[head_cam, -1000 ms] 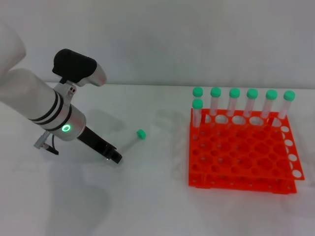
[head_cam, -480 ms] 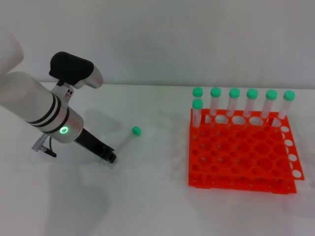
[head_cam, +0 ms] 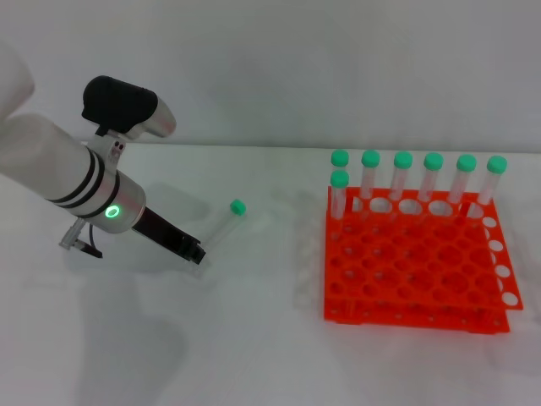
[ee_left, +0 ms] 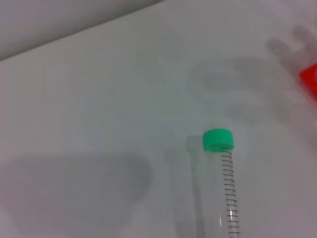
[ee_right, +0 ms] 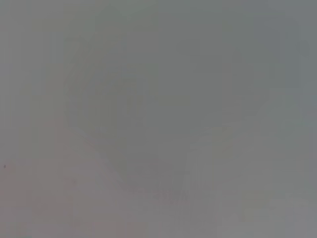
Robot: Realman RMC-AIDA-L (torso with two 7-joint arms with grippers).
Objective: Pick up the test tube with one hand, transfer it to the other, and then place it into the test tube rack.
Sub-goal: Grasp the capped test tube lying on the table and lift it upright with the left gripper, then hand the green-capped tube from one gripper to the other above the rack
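Note:
My left gripper (head_cam: 194, 251), black fingers on a white-and-silver arm with a green light, is shut on the lower end of the test tube (head_cam: 220, 228). The clear tube slants up and to the right, its green cap (head_cam: 237, 205) raised off the white table. In the left wrist view the tube (ee_left: 228, 188) and its cap (ee_left: 218, 140) stick out over the table. The orange-red test tube rack (head_cam: 406, 313) stands to the right, well apart from the gripper. The right gripper is not in view; the right wrist view shows only a blank grey surface.
Several green-capped tubes (head_cam: 402, 178) stand upright in the rack's back row and back left corner. A corner of the rack (ee_left: 309, 79) shows in the left wrist view. A white wall rises behind the table.
My left gripper has closed on the tube's lower end and lifted it off the table, moving slightly up. The cap has risen and the tube now tilts more steeply.

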